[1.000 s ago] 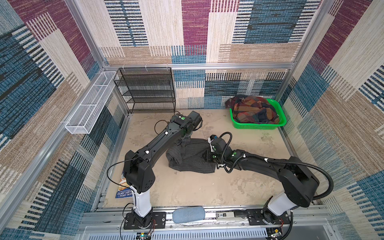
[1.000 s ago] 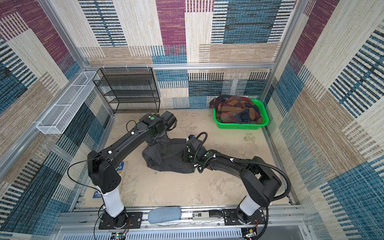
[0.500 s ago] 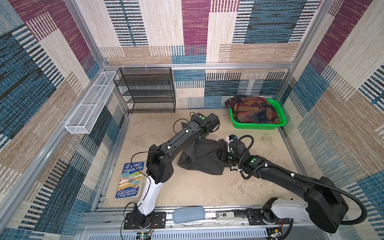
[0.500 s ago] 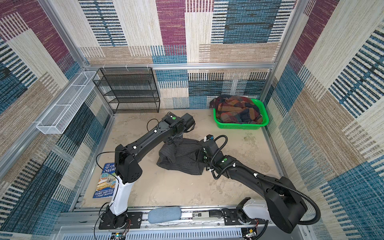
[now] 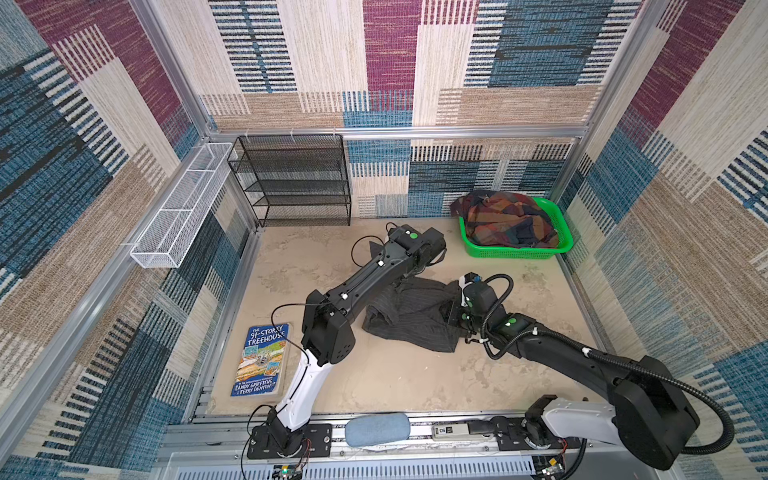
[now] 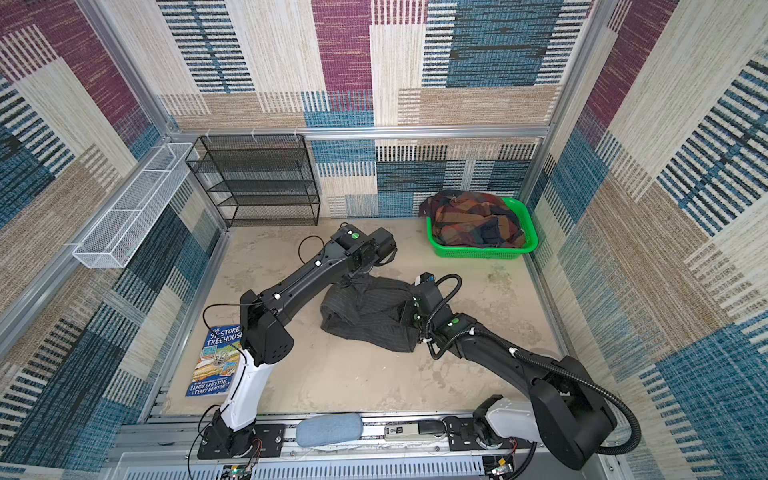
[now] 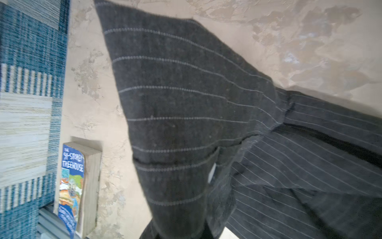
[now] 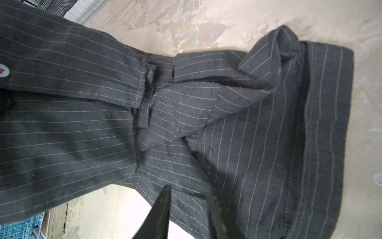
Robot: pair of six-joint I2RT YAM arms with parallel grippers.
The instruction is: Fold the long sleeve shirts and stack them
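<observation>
Lying mid worktop (image 5: 395, 382), nearer the right edge, was the grey shirt (image 5: 411, 320), pinstriped, rumpled, long axis left-to-right. Left claw (image 5: 406, 279) held its far edge, pinched shut; right claw (image 8: 188, 198), slightly open, was over its right end. Plaid shirt (image 5: 509, 222) sat heaped in basket (image 5: 515, 251), far right corner, nearer right arm.

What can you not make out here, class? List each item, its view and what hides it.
- Left tool: hidden in both top views under the left arm; in the left wrist view the pinstriped shirt covers it.
- Plaid shirt: bunched in the green basket; sleeves and collar indistinguishable.
- Book: title partly behind the left arm in a top view.
- Right tool: mostly cut off by the right wrist view's edge.
</observation>
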